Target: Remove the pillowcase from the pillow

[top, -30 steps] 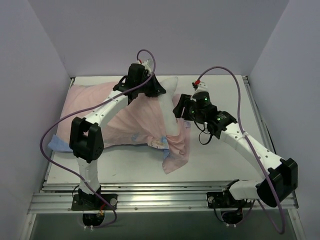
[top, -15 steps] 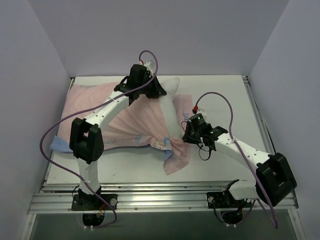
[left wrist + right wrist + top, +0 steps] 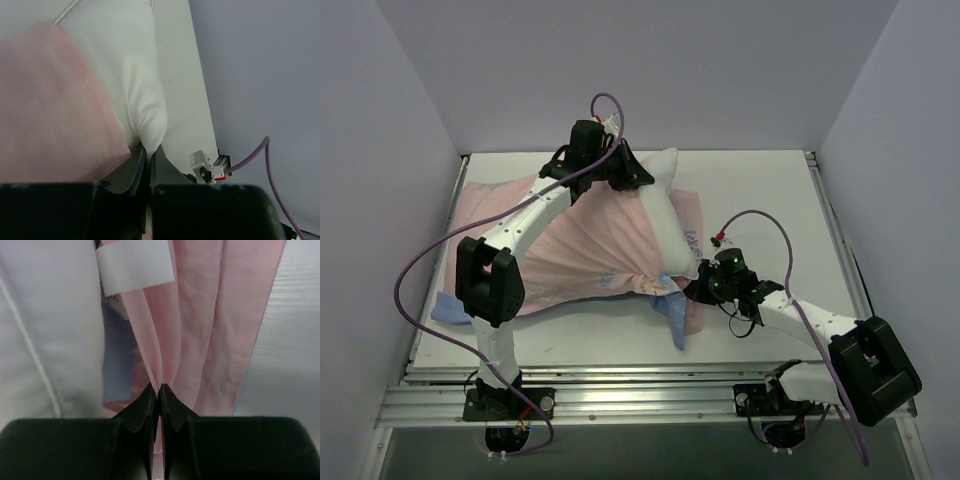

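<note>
Clamping the pillow point(image 3: 120, 60) corner, the left end effector point(image 3: 149, 152) anchors it while the right end effector point(image 3: 158, 392) grips the pillowcase point(image 3: 200, 315), apparently to pull.

You had a white tabletop point(image 3: 760, 190) boxed in by plain pale lilac walls point(image 3: 670, 70) on three sides, with a ribbed aluminium rail point(image 3: 640, 400) along its near edge.
</note>
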You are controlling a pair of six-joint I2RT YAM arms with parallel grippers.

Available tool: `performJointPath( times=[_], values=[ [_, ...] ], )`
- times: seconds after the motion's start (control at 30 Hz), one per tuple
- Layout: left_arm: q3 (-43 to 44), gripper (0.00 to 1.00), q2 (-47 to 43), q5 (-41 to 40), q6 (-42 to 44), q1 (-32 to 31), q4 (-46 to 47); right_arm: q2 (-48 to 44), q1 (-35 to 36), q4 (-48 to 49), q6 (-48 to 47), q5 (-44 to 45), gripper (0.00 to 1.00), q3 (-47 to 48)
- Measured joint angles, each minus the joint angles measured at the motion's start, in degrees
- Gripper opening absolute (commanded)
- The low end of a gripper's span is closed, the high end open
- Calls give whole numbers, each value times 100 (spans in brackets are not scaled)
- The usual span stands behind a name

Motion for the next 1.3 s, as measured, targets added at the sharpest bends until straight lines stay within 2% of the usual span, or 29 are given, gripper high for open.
performJointPath(
  times=[0.03, 0.1, 0.13, 0.2, 0.23, 0.33, 0.43, 0.47, 0.53, 0.67, 0.7, 0.83, 0.93, 1.1, 1.3],
  values=[
    [26, 2, 0, 42, -52, 24, 0, 20, 0, 212, -2, -170, 11, -92],
    [68, 2, 0, 90, -157, 61, 52, 79, 0, 514, -15, -470, 21, -173],
    [94, 2, 0, 109, -192, 79, 92, 103, 0, 616, -33, -588, 30, -177],
    [118, 2, 0, 114, -225, 79, 149, 81, 0, 721, -105, -723, 41, -170],
    [118, 2, 0, 109, -214, 76, 173, 35, -2, 671, -142, -726, 52, -144],
    [118, 3, 0, 59, -105, 22, 166, -369, -13, 66, -339, -540, 68, 90],
    [61, 28, -17, -61, 81, -72, 203, -975, -28, -704, -577, -149, 76, 503],
    [-4, 40, -46, -116, 162, -92, 229, -1174, -31, -931, -638, -17, 77, 658],
    [-107, 51, -127, -223, 304, -125, 262, -1556, -35, -1390, -782, 162, 81, 973],
    [-212, 62, -461, -459, 603, -184, 170, -1840, -35, -1744, -938, 223, 83, 1440],
    [-245, 68, -586, -522, 664, -188, 168, -1808, -35, -1753, -968, 223, 84, 1526],
    [-533, 78, -1246, -833, 920, -214, 76, -1252, -35, -1703, -1054, 210, 86, 1808],
    [-984, 81, -1895, -1226, 1106, -219, -138, -688, -57, -1585, -1075, 208, 88, 1853],
    [-1963, 81, -3001, -2068, 1298, -155, -586, 68, -245, -1351, -1123, 90, 88, 1856],
    [-3589, 81, -3978, -2824, 1178, 282, -925, 822, -361, -664, -1257, -782, 89, 1860]
  ],
)
